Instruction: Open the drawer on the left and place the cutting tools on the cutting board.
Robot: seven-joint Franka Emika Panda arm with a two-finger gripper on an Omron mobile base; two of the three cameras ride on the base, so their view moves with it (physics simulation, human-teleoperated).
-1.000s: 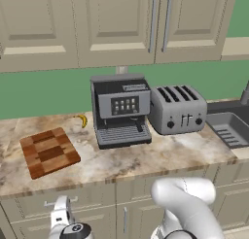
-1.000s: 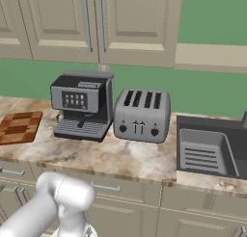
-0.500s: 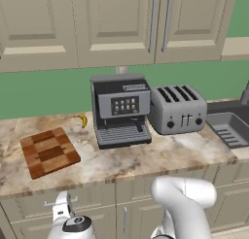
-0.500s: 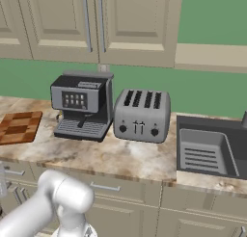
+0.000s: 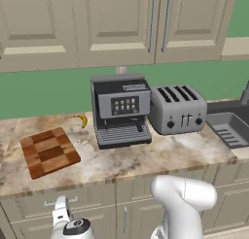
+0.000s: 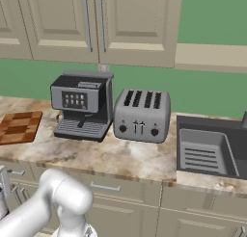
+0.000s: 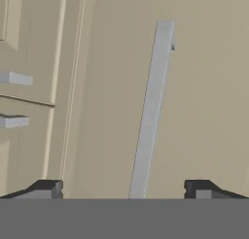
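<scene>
The drawer (image 5: 46, 209) sits shut under the counter (image 5: 146, 160), at the lower left of the left base view, below the cutting board (image 5: 49, 152). Its silver handle (image 7: 151, 111) runs as a long bar up the middle of the hand view, rolled near vertical there.

The gripper (image 7: 124, 190) faces the drawer front with its fingertips (image 7: 46, 188) wide apart and nothing between them. The bar's lower end lies between the two tips.

Step in hand, as I judge it: closing in on the handle to grasp it.
- Keep the bar centred between the tips.
- Advance until both tips pass behind the bar's front face, then close.
- Pull straight out, square to the drawer front; a skewed pull may slip off the thin bar.

No cutting tools are to be seen; they are presumably inside the drawer.

The hand view gives the alignment of tips and bar, which the base views hide. The left base view places the wrist at the bottom left edge, just below the handle, and shows the board on the counter above. The right base view shows the board at its left edge, with the coffee machine (image 6: 82, 106), toaster (image 6: 141, 115) and sink (image 6: 207, 149) to its right.
</scene>
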